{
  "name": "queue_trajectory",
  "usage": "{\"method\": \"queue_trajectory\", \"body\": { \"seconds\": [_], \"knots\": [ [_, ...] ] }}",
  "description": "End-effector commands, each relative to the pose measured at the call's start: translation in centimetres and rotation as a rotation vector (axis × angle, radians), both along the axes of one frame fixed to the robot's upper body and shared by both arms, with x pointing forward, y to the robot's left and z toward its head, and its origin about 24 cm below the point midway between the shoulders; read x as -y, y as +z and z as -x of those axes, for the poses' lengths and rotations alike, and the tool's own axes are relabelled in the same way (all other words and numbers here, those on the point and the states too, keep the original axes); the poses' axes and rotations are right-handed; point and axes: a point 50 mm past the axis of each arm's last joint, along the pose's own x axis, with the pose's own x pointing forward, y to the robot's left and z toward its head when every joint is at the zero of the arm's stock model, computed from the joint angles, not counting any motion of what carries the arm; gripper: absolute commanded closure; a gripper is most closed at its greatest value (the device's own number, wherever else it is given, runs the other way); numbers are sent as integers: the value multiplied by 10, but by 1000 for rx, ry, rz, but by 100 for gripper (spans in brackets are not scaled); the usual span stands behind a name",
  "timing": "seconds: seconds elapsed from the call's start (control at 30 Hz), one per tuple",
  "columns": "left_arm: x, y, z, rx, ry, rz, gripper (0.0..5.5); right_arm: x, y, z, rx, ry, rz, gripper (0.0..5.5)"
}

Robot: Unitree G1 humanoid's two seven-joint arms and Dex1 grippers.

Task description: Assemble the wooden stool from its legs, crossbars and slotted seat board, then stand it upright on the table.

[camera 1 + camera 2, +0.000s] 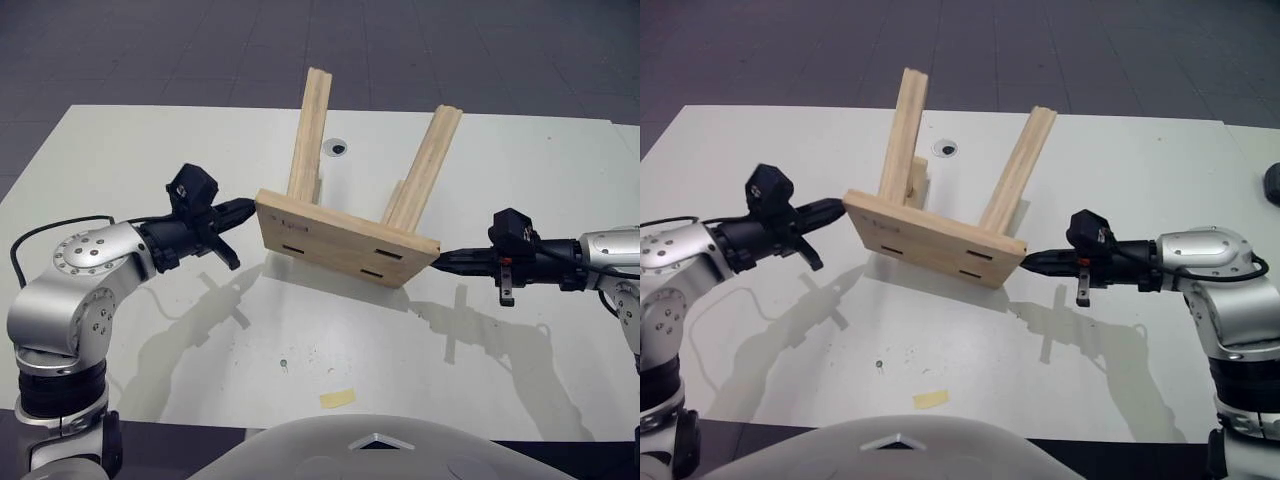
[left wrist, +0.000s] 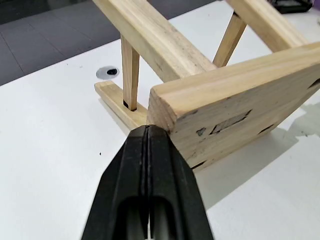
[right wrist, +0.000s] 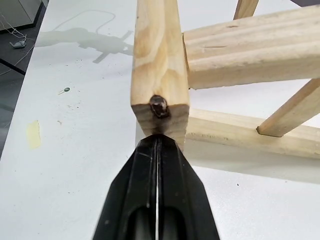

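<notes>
**Stool Is Built, Now It Must Be Stood Up**

The white table [image 1: 120,150] is spread out under both sets of jaws. The stool [image 1: 345,240] is squeezed between them. It is tipped on its side, and the flat seat board [image 1: 935,245] is turned toward the robot. Two legs [image 1: 309,130] are pointed up and away from the jaws. Another leg [image 2: 117,102] is seen low down just past the left jaws, on or close to the table. A thin crossbar [image 2: 129,72] is stuck into it.

The left gripper [image 1: 240,208] is closed tight with nothing inside. Its tip is pressed against the left corner of the seat board. The right gripper [image 1: 445,262] is closed the same way, and its tip is pushed against the right corner. The board is not pinched by either one; it is only pressed from both ends.

The building part looks finished, so the standing-up step seems to be in hand. For the next move, an even push from both tips is needed while the board is turned so the legs swing down. With an uneven push, the stool could slip out.

A small bit of yellow tape [image 1: 337,398] is seen nearer the robot, well apart from both jaws. A round hole [image 1: 337,148] is seen in the table beyond the stool.
</notes>
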Motion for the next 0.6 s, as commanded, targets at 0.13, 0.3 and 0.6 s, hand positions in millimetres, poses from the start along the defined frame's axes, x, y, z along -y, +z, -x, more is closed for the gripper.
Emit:
{"method": "queue_trajectory", "body": {
  "seconds": [0.13, 0.3, 0.6],
  "knots": [
    [48, 13, 12, 26, -283, 139, 550, -12, 31, -25, 220, -30, -117, 548],
    [45, -10, 19, -45, -254, 66, 550, -13, 26, -27, 215, -35, -97, 548],
    [29, -29, 5, -49, -95, 30, 550, -18, 14, -17, 168, 29, -63, 548]
  ]
}}
